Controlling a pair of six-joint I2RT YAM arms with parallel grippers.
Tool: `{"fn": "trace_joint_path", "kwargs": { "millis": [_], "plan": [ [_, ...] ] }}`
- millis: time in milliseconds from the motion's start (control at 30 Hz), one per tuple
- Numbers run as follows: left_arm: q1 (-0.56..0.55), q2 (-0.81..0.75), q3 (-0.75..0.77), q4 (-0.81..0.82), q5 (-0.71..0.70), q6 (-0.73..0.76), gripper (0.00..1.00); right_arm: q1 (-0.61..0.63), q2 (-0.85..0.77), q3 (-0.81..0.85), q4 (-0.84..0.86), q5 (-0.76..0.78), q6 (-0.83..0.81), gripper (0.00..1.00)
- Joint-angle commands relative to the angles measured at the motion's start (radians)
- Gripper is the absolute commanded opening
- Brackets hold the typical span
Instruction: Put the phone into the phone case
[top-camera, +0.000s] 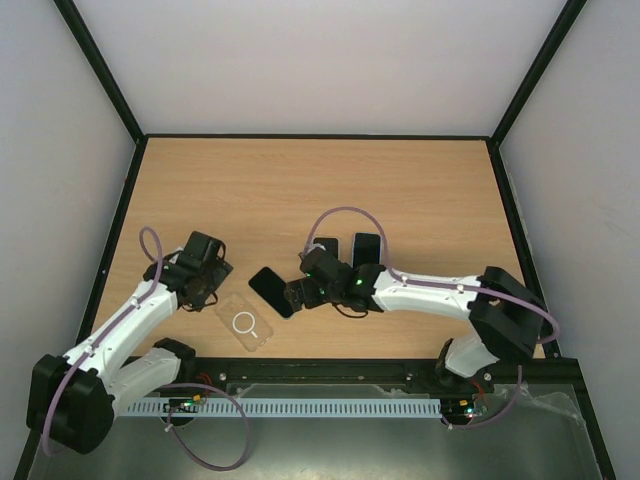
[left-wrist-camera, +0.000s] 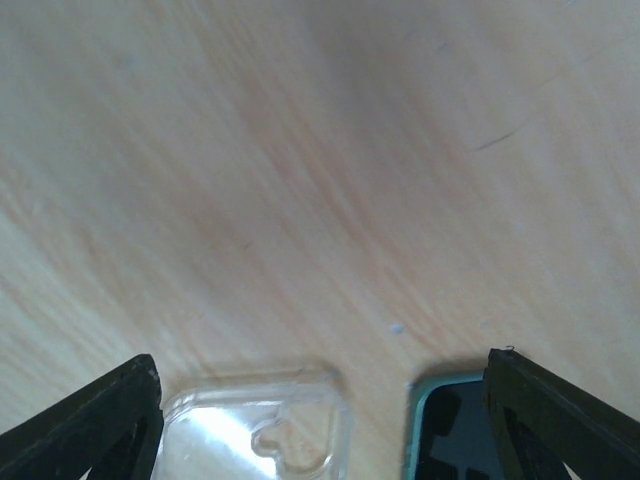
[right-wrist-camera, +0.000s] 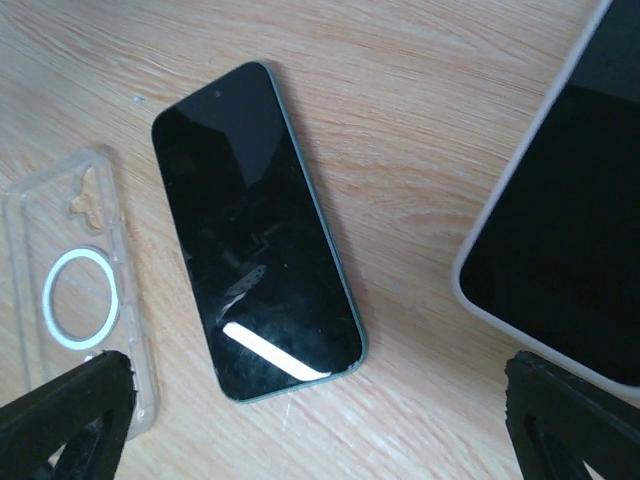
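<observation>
The phone (top-camera: 271, 291), black screen with a teal edge, lies face up on the wooden table (top-camera: 320, 190). The clear phone case (top-camera: 244, 322) with a white ring lies just left of it, apart from it. My left gripper (top-camera: 210, 288) is open and empty, above the case's far end; the left wrist view shows the case's corner (left-wrist-camera: 255, 430) and the phone's corner (left-wrist-camera: 445, 430) between my fingers (left-wrist-camera: 90, 430). My right gripper (top-camera: 298, 293) is open and empty, above the phone's near end (right-wrist-camera: 255, 230); the case (right-wrist-camera: 75, 290) shows at the left.
Two more phones (top-camera: 325, 245) (top-camera: 366, 248) lie side by side just behind my right gripper. One of them, with a pale edge (right-wrist-camera: 570, 220), fills the right of the right wrist view. Black frame rails border the table.
</observation>
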Motion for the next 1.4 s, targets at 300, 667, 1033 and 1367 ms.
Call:
{"fn": "trace_joint_path", "kwargs": {
  "millis": [300, 667, 1033, 1367],
  "plan": [
    [0.011, -0.157, -0.153, -0.079, 0.139, -0.227, 0.87, 0.071, 0.295, 0.195, -0.016, 0.086, -0.093, 0.98],
    [0.009, -0.191, -0.259, -0.016, 0.232, -0.259, 0.87, 0.083, 0.471, 0.335, -0.074, 0.105, -0.163, 0.97],
    [0.009, -0.198, -0.306, 0.067, 0.279, -0.272, 0.86, 0.084, 0.497, 0.323, -0.101, 0.201, -0.148, 0.86],
    [0.0, -0.16, -0.344, 0.18, 0.329, -0.31, 0.85, 0.083, 0.466, 0.26, -0.1, 0.256, -0.121, 0.79]
  ]
}}
